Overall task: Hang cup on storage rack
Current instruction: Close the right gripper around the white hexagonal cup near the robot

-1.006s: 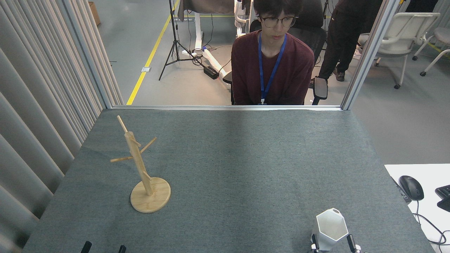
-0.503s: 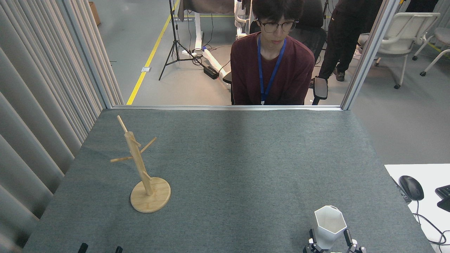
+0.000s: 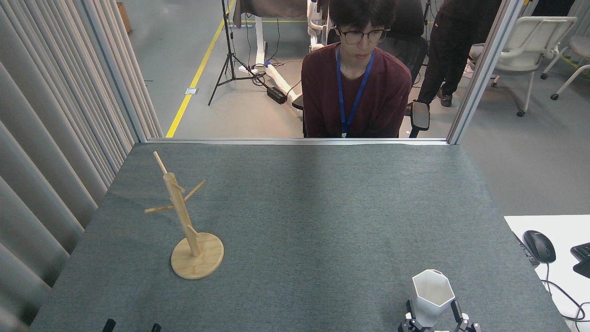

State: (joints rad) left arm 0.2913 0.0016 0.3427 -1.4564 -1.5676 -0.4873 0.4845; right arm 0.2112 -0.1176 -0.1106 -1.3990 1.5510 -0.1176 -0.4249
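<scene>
White hexagonal cup [image 3: 432,295] is seen upright at the near right of the bench [image 3: 322,207], open mouth up, facets tapering downward. Its lower part is flanked by the two dark fingers [image 3: 409,309] of the right gripper [image 3: 432,313], one on each side, right against the cup walls; jaws appear clenched on the cup. Whether the cup base is touching the bench or is lifted cannot be told, since the base is hidden by the gripper at the bottom edge. The rim tab with hole can be made out from this angle.

Bamboo storage rack [image 3: 186,221] is placed at the left of the bench, well apart from the cup. Round disc base flat on the grey felt surface, post upright with a slight lean in the view, thin pegs angled outward near the top and one short peg low on the post. Nothing is hung on the pegs.

Left gripper [image 3: 131,327] is only seen as two small dark tips at the bottom edge, near left, with a gap between them; jaws state cannot be told.

A person in a maroon sweater [image 3: 357,97] with a blue lanyard is seated behind the far bench edge. A computer mouse [image 3: 539,246] lies on a white desk [image 3: 521,223] at far right.
</scene>
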